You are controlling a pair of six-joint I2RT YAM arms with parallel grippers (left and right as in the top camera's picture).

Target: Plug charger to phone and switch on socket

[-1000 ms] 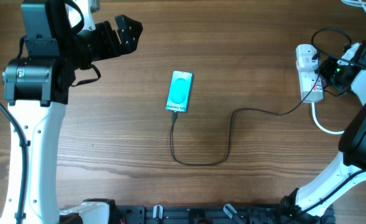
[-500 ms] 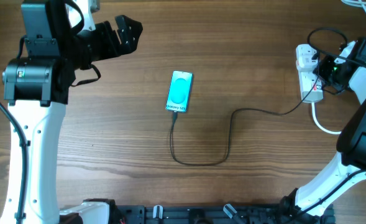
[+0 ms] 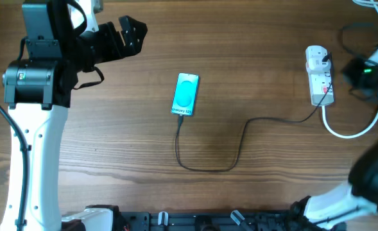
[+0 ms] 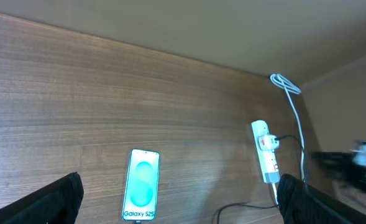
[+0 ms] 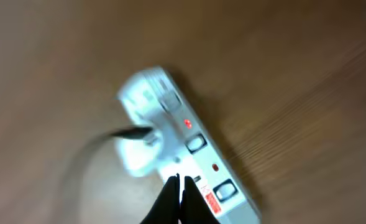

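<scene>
The phone (image 3: 186, 94) lies screen-up mid-table, also in the left wrist view (image 4: 143, 192). The thin black charger cable (image 3: 209, 168) runs from the phone's near end in a loop to the white socket strip (image 3: 318, 76) at far right; its plug end meets the phone. The strip shows in the left wrist view (image 4: 265, 152) and blurred in the right wrist view (image 5: 189, 155), with a red light lit. My right gripper (image 5: 178, 183) is shut and empty, well above the table; in the overhead view (image 3: 359, 69) it sits right of the strip. My left gripper (image 3: 132, 31) is open, far left.
The strip's thick white cord (image 3: 346, 133) curves toward the right edge. The same cord (image 4: 289, 93) lies coiled at the far right corner. The left arm's base column (image 3: 31, 128) stands along the left side.
My right gripper has pulled away from the socket strip toward the right edge, fast enough to blur. The black cable has shifted slightly. The left arm has not moved.
</scene>
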